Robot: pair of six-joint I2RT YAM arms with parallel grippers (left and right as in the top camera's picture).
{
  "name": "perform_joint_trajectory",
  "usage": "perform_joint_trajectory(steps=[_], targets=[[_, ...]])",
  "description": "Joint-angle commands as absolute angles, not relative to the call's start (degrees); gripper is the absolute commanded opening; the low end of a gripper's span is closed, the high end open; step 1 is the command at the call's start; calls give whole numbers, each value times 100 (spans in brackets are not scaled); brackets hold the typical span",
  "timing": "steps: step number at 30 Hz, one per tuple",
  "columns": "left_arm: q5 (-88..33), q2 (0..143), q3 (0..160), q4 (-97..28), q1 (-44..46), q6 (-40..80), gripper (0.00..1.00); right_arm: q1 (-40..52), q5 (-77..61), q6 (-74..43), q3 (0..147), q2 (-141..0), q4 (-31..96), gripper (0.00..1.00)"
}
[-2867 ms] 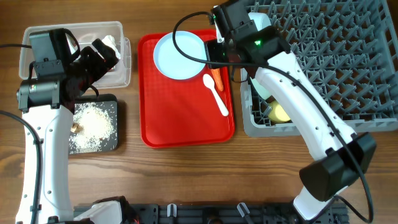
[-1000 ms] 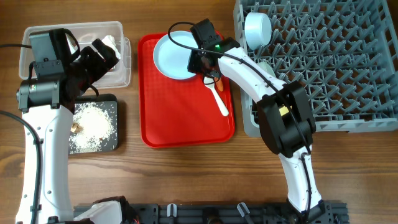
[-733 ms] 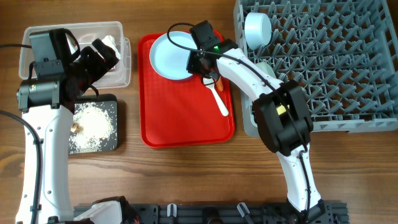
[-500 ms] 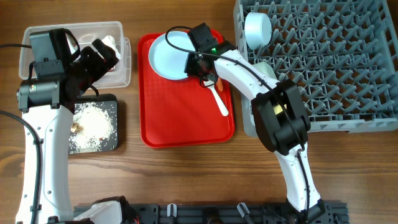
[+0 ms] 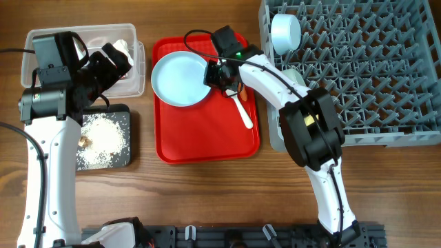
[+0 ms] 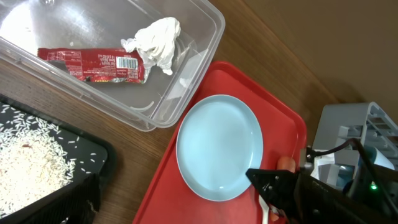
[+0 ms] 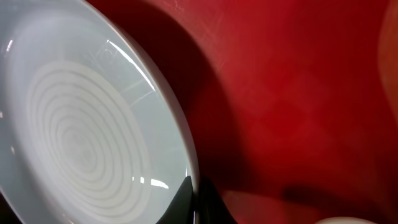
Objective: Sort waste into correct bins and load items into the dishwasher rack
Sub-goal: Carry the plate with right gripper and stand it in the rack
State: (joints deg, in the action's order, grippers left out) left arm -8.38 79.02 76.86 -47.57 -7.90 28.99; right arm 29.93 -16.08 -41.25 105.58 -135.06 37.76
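Well, L gripper (image 5: pixel 114 58) hangs over the clear tub (image 5: pixel 29 52), far left, fingers wide open; plate (image 5: pixel 178 79) lies face up on the far-left part of the red tray (image 5: pixel 207 141), R gripper (image 5: pixel 216 74) seemingly pinched on its right rim. Keep that pinch firm, lift clear, then swing right to the rack (image 5: pixel 358 69) & tip it on edge btwn pegs. Plate's round: no long axis.

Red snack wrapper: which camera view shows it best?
Left wrist: the red snack wrapper lies unobstructed in the clear tub beside the white tissue. Overhead, the left arm covers it. The right wrist shows only plate, red tray and the edges of the spoon and an orange item.
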Motion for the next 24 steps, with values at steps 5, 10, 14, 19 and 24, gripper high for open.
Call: perform_joint_trajectory(steps=[5, 10, 14, 19, 24], targets=[[-784, 7920, 7728, -4746, -816, 2829, 100, 2547, -1918, -3127, 10589, -12761, 4156, 4], [-784, 7920, 7728, -4744, -816, 2829, 100, 2381, -2082, -2733, 10591, -11819, 4313, 4], [-784, 7920, 7728, -4744, -816, 2829, 100, 2375, -1876, -2386, 10591, -11043, 4351, 4], [-781, 7920, 7728, -4746, -816, 2827, 100, 2141, 405, -2373, 10591, -10099, 4939, 4], [-784, 7920, 7728, -4746, -816, 2827, 100, 1579, 3671, -2311, 10591, -9526, 5422, 4]])
